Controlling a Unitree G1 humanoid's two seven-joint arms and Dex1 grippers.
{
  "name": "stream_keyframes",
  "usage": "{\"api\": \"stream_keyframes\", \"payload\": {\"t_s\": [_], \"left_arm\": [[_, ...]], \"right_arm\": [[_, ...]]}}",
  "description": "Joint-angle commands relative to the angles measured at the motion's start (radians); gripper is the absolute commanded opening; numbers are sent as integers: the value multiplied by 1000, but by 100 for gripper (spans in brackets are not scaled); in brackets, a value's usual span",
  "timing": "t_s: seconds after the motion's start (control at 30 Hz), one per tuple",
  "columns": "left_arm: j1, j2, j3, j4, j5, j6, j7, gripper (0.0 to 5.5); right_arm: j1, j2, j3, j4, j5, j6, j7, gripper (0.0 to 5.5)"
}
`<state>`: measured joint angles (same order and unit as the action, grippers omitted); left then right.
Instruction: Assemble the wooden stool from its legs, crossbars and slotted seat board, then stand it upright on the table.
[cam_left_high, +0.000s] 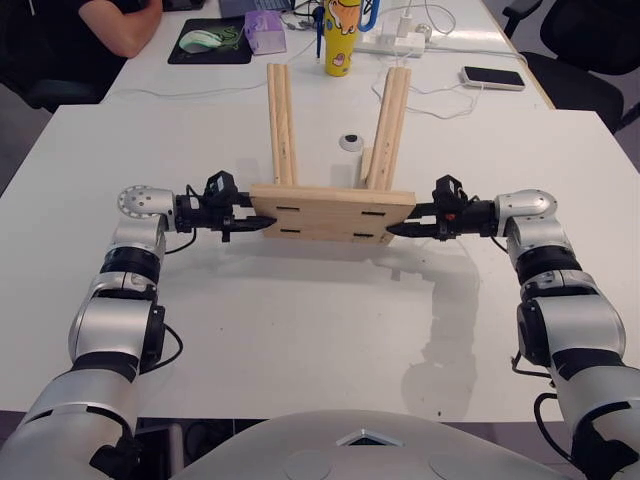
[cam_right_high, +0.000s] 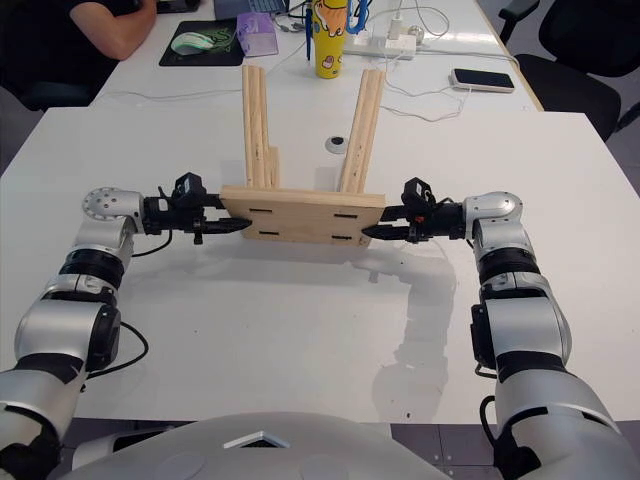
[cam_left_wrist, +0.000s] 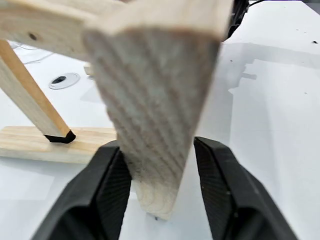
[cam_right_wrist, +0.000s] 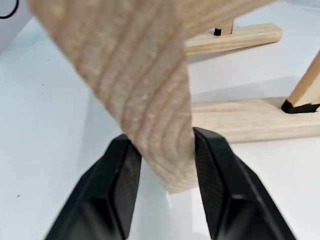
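While the left gripper (cam_left_high: 262, 225) and right gripper (cam_left_high: 392, 229) clamp the seat board (cam_left_high: 330, 213), the stool (cam_left_high: 388, 125) lies sideways — righting it needs both turning together.

Head eye views look forward-down over same table (cam_left_high: 320, 340); wrist views sit close, facing seat board (cam_left_wrist: 150, 100) ends

Assembled wooden stool (cam_left_high: 332, 213) on its side

Bright, even light falls from above on the white tabletop (cam_left_high: 300, 340). Under the seat board (cam_left_high: 330, 213) lies a soft, pale shadow.
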<state>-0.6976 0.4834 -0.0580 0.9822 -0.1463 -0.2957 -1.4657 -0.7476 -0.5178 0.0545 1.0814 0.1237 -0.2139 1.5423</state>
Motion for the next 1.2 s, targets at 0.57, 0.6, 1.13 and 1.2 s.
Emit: {"api": "stream_keyframes", "payload": {"t_s": [0.57, 0.6, 1.13, 1.2], "left_arm": [[627, 284, 112, -1520, -580, 915, 156, 135], [613, 301, 135, -1547, -642, 972, 176, 135], [234, 567, 180, -1238, -1499, 1629, 396, 133], [176, 562, 148, -1163, -1553, 1674, 429, 133]], "right_arm": [[589, -407, -130, -1373, 629, 970, 22, 152], [587, -429, -150, -1406, 674, 1025, 18, 152], [138, -545, -195, -1317, 1154, 1717, -51, 144], [55, -532, -156, -1268, 1182, 1792, -57, 132]]}}
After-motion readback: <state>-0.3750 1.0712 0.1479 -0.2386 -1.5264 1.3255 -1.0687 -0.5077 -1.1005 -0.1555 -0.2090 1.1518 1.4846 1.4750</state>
